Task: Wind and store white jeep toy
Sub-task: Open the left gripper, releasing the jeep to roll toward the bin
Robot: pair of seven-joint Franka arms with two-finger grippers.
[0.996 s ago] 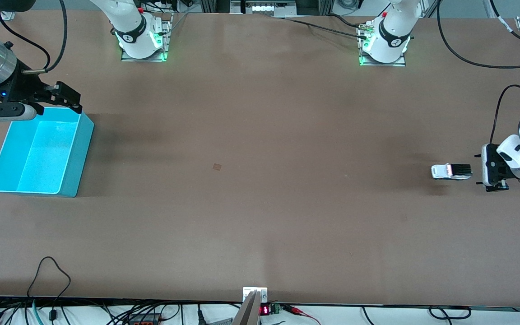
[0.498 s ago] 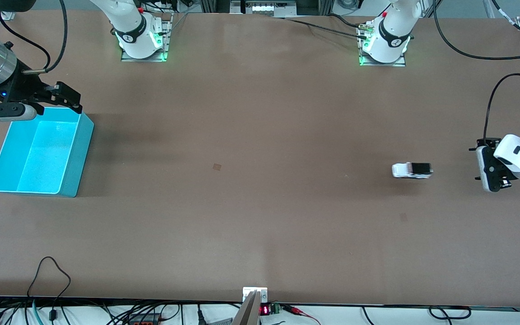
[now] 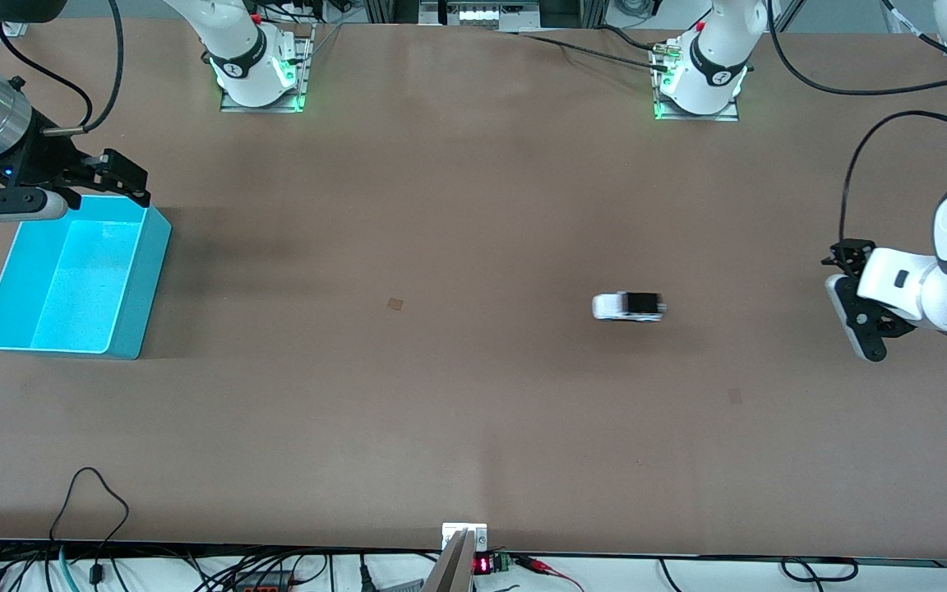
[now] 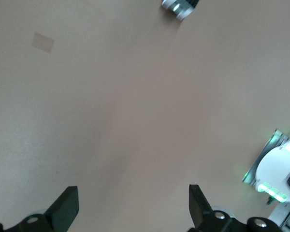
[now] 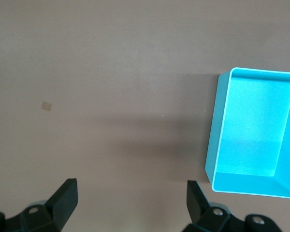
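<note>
The white jeep toy (image 3: 628, 307) stands alone on the brown table, between the middle and the left arm's end, blurred with motion. Part of it shows at the edge of the left wrist view (image 4: 180, 6). My left gripper (image 3: 849, 306) is open and empty over the table at the left arm's end, well apart from the jeep; its jaws stand wide over bare table in its wrist view (image 4: 133, 205). My right gripper (image 3: 127, 177) is open and empty over the farther edge of the empty turquoise bin (image 3: 153, 247), with its jaws wide (image 5: 130, 200) beside the bin (image 5: 211, 145).
A small tan tape square (image 3: 394, 303) lies near the table's middle, also in both wrist views (image 4: 43, 42) (image 5: 47, 105). Another mark (image 3: 735, 395) lies nearer the camera than the jeep. The arm bases (image 3: 260, 70) (image 3: 699, 78) stand along the farthest edge.
The jeep has rolled across the table from just beside the left gripper toward the right arm's end. The left gripper has lifted and drawn back a little. The right arm has not moved.
</note>
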